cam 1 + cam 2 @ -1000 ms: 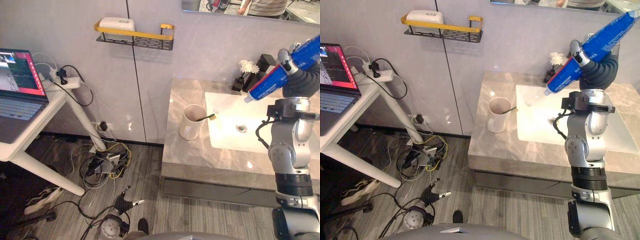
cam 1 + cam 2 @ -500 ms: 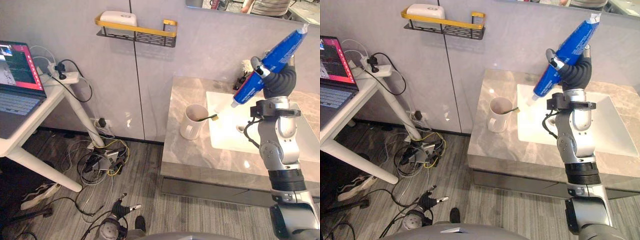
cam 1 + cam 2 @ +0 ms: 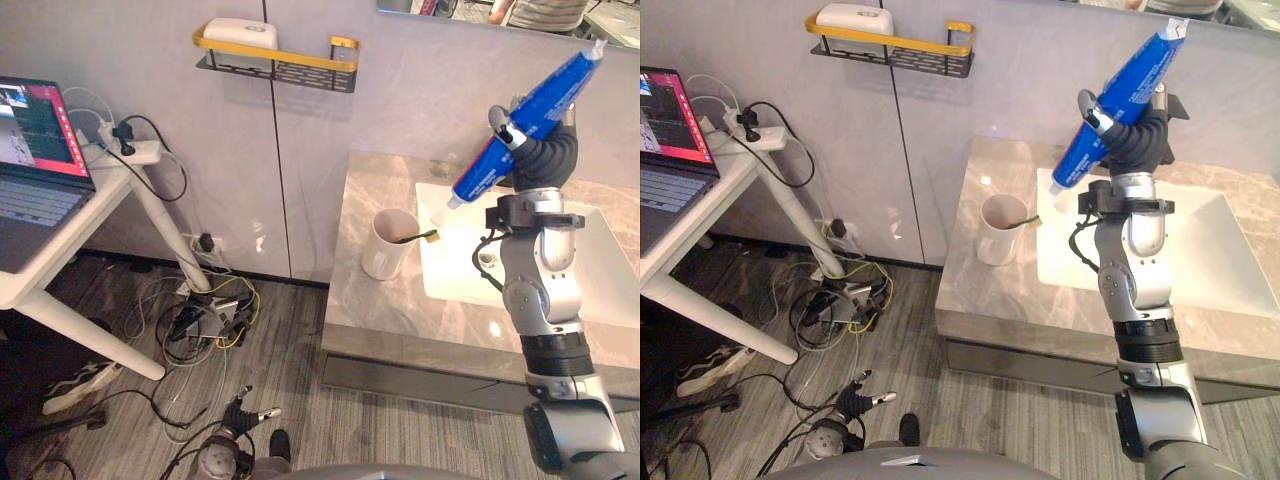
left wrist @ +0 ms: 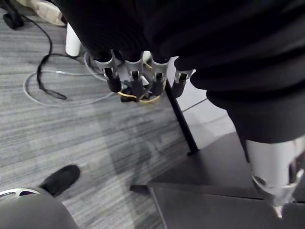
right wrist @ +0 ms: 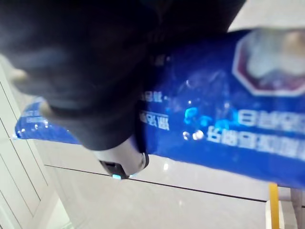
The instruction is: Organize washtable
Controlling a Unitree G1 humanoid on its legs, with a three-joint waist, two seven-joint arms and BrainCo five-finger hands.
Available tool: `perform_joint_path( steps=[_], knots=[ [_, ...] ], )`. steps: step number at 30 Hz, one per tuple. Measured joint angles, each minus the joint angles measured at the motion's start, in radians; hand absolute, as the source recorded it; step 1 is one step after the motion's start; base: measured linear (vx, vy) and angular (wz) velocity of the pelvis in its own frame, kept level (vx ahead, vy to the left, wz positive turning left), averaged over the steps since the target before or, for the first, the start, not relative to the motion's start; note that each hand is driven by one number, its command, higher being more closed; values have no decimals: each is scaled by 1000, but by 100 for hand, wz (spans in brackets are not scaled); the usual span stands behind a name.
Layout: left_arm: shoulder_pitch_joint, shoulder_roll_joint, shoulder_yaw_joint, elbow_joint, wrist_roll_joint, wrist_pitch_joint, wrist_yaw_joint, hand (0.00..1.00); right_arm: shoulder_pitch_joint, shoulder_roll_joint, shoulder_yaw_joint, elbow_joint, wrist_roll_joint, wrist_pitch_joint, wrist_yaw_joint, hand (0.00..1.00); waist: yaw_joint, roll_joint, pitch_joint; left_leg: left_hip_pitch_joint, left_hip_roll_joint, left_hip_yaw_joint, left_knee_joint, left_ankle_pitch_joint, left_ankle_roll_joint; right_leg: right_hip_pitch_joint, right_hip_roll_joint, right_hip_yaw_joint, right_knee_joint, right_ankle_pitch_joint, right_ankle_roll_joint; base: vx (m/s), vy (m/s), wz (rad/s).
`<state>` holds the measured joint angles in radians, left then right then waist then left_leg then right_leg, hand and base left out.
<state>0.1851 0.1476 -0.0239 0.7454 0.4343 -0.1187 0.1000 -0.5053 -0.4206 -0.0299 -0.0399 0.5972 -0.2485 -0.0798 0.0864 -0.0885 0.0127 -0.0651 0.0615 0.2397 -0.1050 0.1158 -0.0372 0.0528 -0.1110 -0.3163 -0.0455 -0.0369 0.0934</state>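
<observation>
Two hands: my right hand [image 3: 541, 160] is raised above the washtable; my left hand [image 4: 136, 76] hangs low over the grey carpeted floor [image 4: 71, 138].
Right-hand fingers: curled tight round the middle of the blue toothpaste tube with a white cap [image 3: 520, 118], clamped on it.
Left-hand fingers: straight and slightly apart, holding nothing.
Tube position: I see it tilted in the air, crimped end up towards the wall, white cap pointing down at the left edge of the basin and clear of the countertop.
Cup: a cream-white round mug [image 3: 384, 245] stands upright on the grey marble countertop [image 3: 365, 305], just left of the white rectangular sink basin [image 3: 455, 275].
Toothbrush: a dark-handled toothbrush [image 3: 414, 237] sits in the mug, its head leaning out over the rim towards the basin.
Tube to cup: the cap is near the mug, above and to its right, not touching it.
Wall: a yellow-and-black wire shelf [image 3: 290, 68] carries a white rounded box [image 3: 238, 33].
Far left: an open laptop with a lit screen [image 3: 35, 150] rests on a white desk [image 3: 60, 270], well apart from the washtable.
</observation>
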Motion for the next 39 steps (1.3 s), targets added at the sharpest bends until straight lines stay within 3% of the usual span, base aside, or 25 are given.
perform_joint_path(
  steps=[9,34,39],
  knots=[
    [-4,5,13,-1,0,0,5,0,-2,18,4,0,0,0,-8,100,8,-16,14,-1,0,-3,0,0,0,0,0,-1,1,0,0,0,0,0],
    [0,3,22,-9,-18,8,15,0,-7,21,33,-4,0,1,-7,100,14,-18,21,-16,0,-8,0,1,-2,-14,1,-3,4,0,0,0,0,0],
    [10,4,22,-35,-18,10,14,0,-7,40,33,-7,0,20,-6,100,15,-24,27,-16,0,-7,0,1,-2,-14,1,-3,3,0,0,0,0,0]
  ],
)
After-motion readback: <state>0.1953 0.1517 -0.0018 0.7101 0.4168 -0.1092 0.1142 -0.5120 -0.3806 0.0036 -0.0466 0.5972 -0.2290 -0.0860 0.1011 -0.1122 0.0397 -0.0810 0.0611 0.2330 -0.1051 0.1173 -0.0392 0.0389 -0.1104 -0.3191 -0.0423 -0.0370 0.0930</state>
